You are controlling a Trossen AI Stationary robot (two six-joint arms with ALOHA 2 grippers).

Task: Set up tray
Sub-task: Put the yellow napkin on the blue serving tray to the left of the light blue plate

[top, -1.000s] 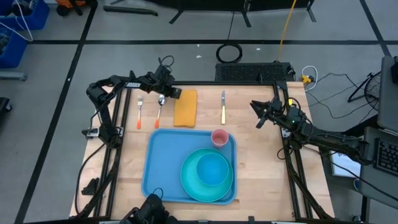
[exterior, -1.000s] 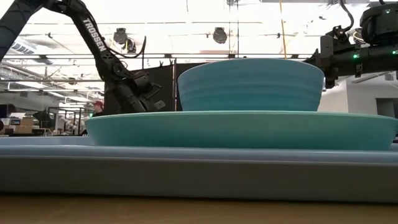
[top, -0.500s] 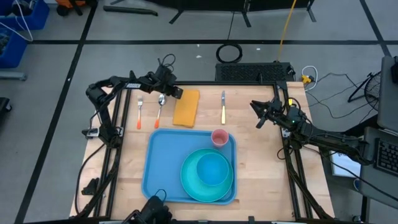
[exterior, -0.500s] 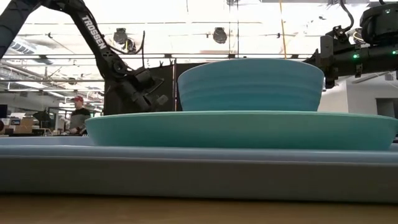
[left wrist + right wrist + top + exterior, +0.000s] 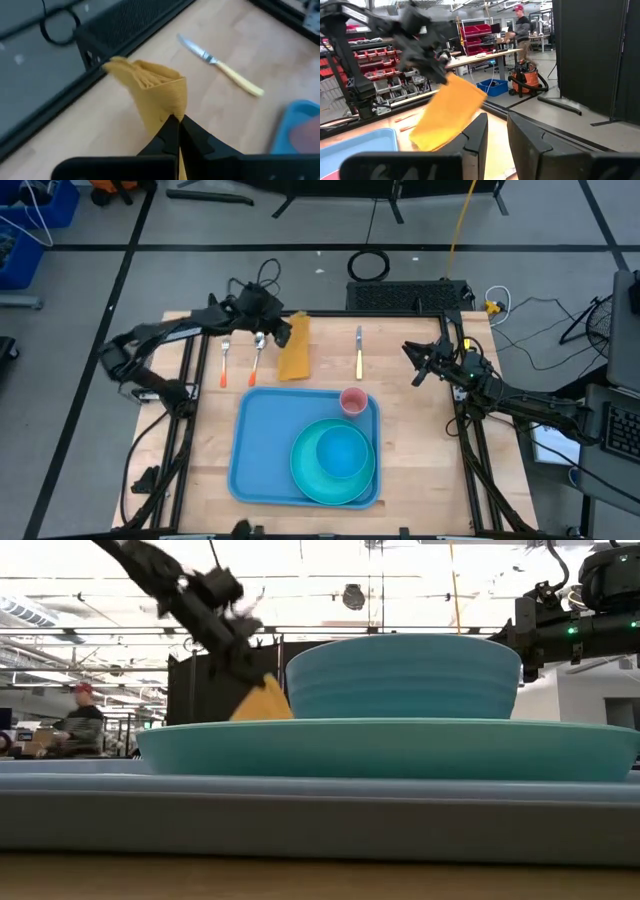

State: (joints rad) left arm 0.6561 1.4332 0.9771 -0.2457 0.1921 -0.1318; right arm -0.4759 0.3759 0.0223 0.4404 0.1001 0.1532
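The blue tray [image 5: 256,442] lies on the wooden table, bearing a turquoise plate [image 5: 303,473], a bowl [image 5: 342,452] on it, and a pink cup [image 5: 353,400]. My left gripper [image 5: 281,331] is above the table's far left part, shut on a yellow napkin [image 5: 296,352] that hangs beside it [image 5: 262,702]. My right gripper [image 5: 412,364] waits open at the table's right side, fingers level [image 5: 497,135], nothing between them. My left gripper pinches the napkin between its two shut fingers at a folded edge [image 5: 171,111] near its upper end. The fingers slant down from the table's far left. The cloth droops slack below them in folds [image 5: 447,112]. I cannot tell whether its lower end touches the table.
A fork [image 5: 224,360] and a spoon [image 5: 257,356] with orange handles lie left of the napkin, a knife [image 5: 358,352] to its right. Bare wood shows left and right of the tray. A person [image 5: 80,720] stands in the room beyond.
My left gripper has risen, mostly in the last half second, taking the napkin up with it. The napkin, which lay flat on the table, now hangs bunched and narrower from its held end. My right arm has kept still.
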